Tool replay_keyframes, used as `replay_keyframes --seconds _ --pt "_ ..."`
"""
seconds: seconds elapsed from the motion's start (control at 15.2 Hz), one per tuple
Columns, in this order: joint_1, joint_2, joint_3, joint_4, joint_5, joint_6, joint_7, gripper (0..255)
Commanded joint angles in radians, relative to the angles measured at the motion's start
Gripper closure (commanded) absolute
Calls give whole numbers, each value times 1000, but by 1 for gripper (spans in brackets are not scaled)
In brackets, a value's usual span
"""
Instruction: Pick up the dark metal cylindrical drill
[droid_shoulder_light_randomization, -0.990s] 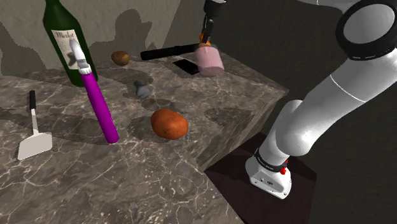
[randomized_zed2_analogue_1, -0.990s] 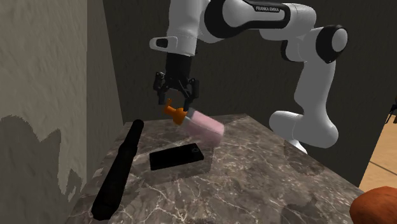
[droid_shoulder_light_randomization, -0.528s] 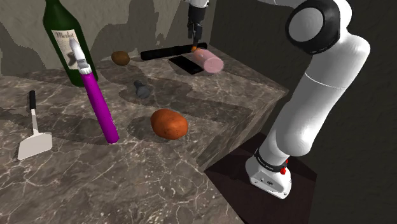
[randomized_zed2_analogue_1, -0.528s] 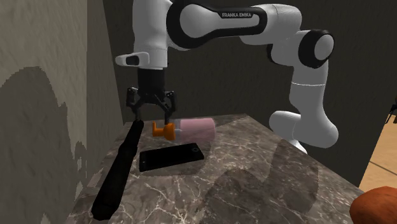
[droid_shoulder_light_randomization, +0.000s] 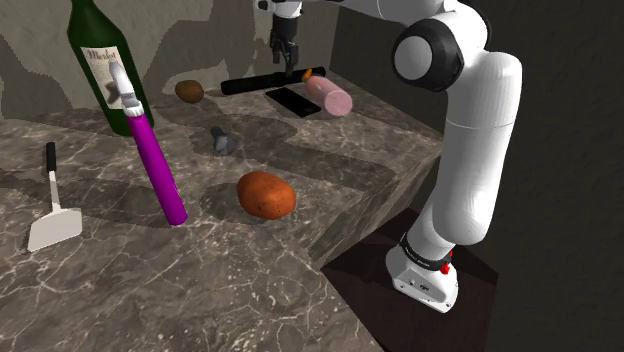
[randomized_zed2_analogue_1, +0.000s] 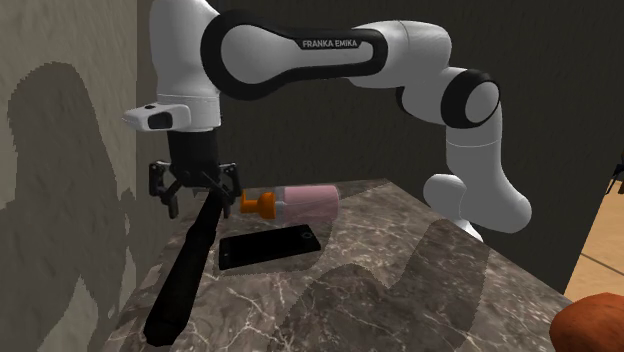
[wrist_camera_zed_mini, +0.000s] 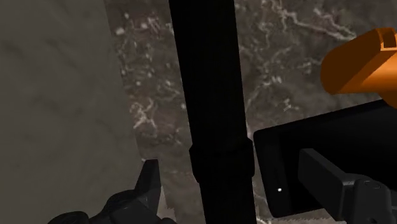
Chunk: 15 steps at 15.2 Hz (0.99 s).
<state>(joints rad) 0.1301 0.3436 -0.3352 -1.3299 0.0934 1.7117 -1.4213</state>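
Spread black pincer (randomized_zed2_analogue_1: 198, 203) is hovering over the long black cylindrical drill (randomized_zed2_analogue_1: 183, 275).
Lowering straight, keeping it centred between the fingers, seems wisest.

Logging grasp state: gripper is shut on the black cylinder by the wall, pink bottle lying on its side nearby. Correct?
Not shut. The gripper is open: in the wrist view its fingers stand apart on either side of the black cylinder without touching it. The pink bottle does lie on its side nearby.
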Motion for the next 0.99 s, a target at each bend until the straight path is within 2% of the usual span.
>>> replay_keyframes --seconds 0.0,0.4,0.46,0.92 --pt "1 1 1 -25 0 26 -6 0" --pt "6 -4 2 -81 -2 77 -5 0" --pt "5 -4 2 -80 -1 76 -6 255" --pt "5 -4 2 -80 -2 76 -6 255"
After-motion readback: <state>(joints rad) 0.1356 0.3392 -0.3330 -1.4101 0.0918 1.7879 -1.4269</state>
